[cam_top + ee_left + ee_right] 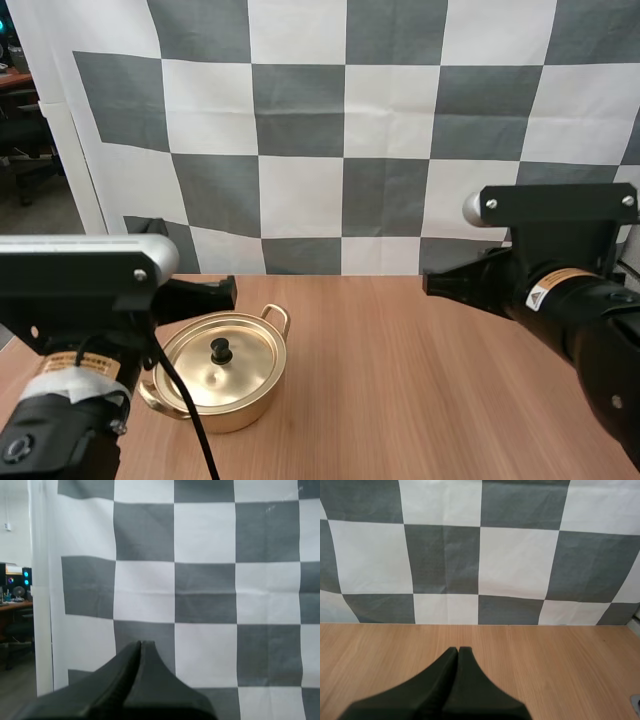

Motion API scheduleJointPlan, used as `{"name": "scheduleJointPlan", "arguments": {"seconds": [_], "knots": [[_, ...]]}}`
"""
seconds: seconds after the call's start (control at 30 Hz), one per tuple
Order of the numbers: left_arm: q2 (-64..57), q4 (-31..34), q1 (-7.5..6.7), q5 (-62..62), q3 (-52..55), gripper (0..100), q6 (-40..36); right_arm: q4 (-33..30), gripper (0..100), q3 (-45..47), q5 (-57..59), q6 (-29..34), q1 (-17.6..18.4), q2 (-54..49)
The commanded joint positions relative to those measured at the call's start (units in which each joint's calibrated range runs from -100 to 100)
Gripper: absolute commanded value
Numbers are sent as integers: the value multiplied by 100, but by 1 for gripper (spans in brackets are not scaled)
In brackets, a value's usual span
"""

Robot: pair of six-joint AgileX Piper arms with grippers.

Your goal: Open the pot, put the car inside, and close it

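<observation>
A gold pot [220, 385] with two side handles stands on the wooden table [400, 370], left of centre. Its lid [222, 362] is on, with a black knob [221, 350] in the middle. My left gripper [230, 292] hangs above the pot's far left side, shut on nothing; in the left wrist view its fingers [140, 647] lie together as one wedge, pointing at the backdrop. My right gripper [428, 285] is raised at the right, well clear of the pot, also shut and holding nothing; the right wrist view has its fingers [458, 651] over bare table.
Bare wood stretches across the middle and right of the table. The table's far edge meets the backdrop.
</observation>
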Motion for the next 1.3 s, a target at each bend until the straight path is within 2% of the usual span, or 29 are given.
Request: {"name": "scheduleJointPlan", "arguments": {"seconds": [0.0,0.07,0.23,0.47,0.57,0.77,0.97,1.27], "knots": [[-44,-40,-21,0,921,0,-2,-5,0,975,-1947,-3,-1,4],[-44,-153,-21,-53,950,0,-10,44,0,1268,-2384,-3,-1,4],[-44,-93,-21,951,950,0,-10,32,0,2007,-3536,-3,-1,4],[-44,49,-21,2340,950,0,-10,54,0,2397,-3659,-3,-1,4],[-44,37,-21,2327,950,0,-10,238,0,2397,-3659,-3,-16,-120],[-44,37,-21,2327,950,0,-10,475,0,2423,-3038,-3,-20,-1051],[-44,37,-21,2255,950,0,-10,473,0,2640,-2992,-3,-20,-2023],[-44,37,-21,2255,950,0,-10,711,0,2640,-1758,-12,-177,-2654]]}}
